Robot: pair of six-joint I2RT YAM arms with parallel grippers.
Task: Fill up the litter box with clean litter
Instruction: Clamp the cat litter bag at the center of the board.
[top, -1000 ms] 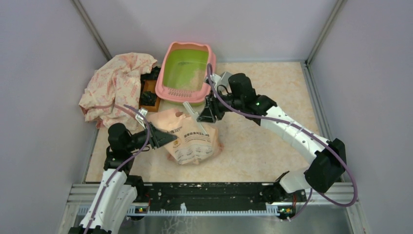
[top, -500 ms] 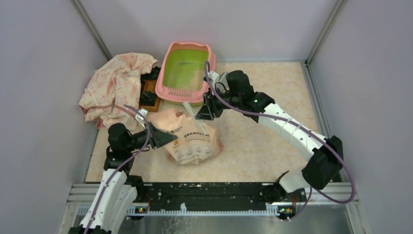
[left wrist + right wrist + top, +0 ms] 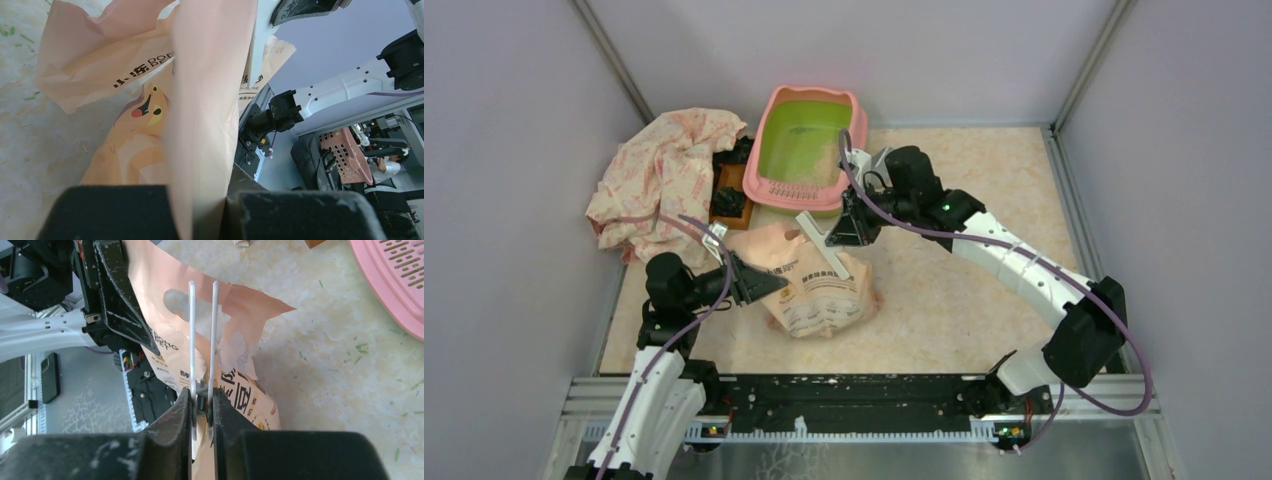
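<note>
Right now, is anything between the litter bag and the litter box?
Only the white bag clip, clamped in the right hand, hangs over the top of the bag, just short of the near rim of the litter box. Nothing else visible lies between them. The left hand pinches the bag at its left edge.

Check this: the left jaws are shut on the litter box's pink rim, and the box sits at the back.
Not the rim: the left wrist view shows the left gripper shut on the peach bag. The litter box does sit at the back.

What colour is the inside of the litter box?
Lime green inside the litter box; the top external view shows it best.
</note>
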